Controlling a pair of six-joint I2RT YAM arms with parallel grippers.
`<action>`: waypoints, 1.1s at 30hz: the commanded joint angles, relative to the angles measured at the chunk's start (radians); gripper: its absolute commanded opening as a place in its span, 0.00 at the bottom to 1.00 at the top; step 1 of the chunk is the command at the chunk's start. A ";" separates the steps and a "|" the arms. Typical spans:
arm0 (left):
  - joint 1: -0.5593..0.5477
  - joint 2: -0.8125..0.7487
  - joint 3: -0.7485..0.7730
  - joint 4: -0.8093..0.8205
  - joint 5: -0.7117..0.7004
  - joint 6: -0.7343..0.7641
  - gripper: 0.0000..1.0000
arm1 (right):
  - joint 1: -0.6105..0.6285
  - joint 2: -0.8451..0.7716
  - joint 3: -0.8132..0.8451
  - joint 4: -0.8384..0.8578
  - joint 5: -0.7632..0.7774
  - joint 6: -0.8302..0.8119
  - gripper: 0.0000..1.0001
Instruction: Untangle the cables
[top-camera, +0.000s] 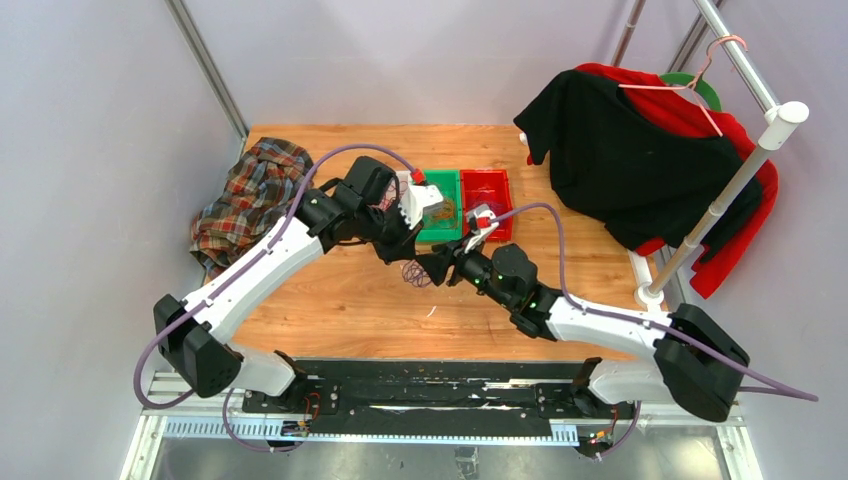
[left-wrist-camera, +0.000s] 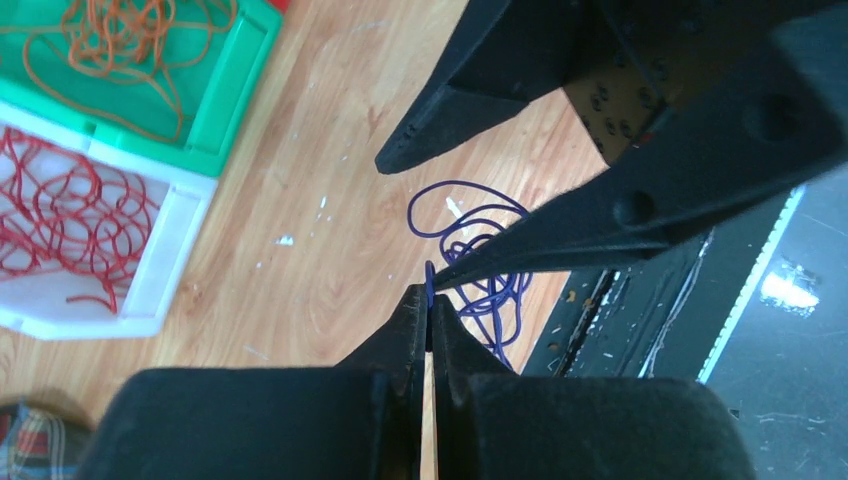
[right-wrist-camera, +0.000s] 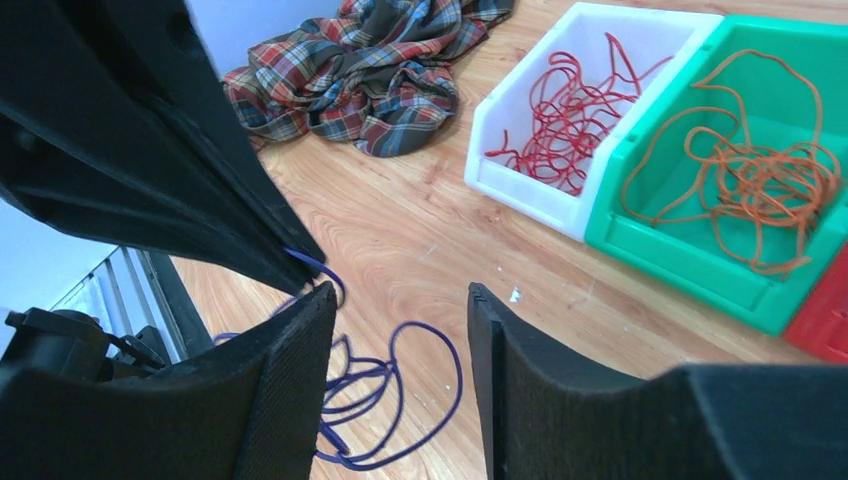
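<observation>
A thin purple cable (left-wrist-camera: 490, 292) hangs in a loose tangle above the wooden table (top-camera: 350, 300). It also shows in the top view (top-camera: 415, 273) and in the right wrist view (right-wrist-camera: 390, 368). My left gripper (left-wrist-camera: 429, 295) is shut on one strand of it, well above the table (top-camera: 403, 255). My right gripper (right-wrist-camera: 400, 295) is open and empty, its jaws straddling the tangle, with one finger tip (left-wrist-camera: 440, 280) right beside the left fingertips. A red cable (right-wrist-camera: 560, 120) lies in a white bin (right-wrist-camera: 500, 100). An orange cable (right-wrist-camera: 760, 180) lies in a green bin (right-wrist-camera: 700, 260).
A red bin (top-camera: 487, 190) stands next to the green bin (top-camera: 445, 185) at the table's back. A plaid cloth (top-camera: 250, 195) lies at the back left. Black and red clothes (top-camera: 640, 160) hang on a rack at the right.
</observation>
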 joint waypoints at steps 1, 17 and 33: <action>-0.033 -0.045 0.044 0.022 0.063 0.056 0.01 | 0.008 -0.096 -0.082 -0.018 0.049 0.004 0.53; -0.076 -0.020 0.105 0.022 0.058 -0.002 0.01 | 0.009 -0.122 -0.041 -0.059 0.001 -0.008 0.56; -0.087 0.007 0.202 0.022 0.135 -0.052 0.01 | 0.035 0.030 -0.005 0.096 0.014 0.035 0.59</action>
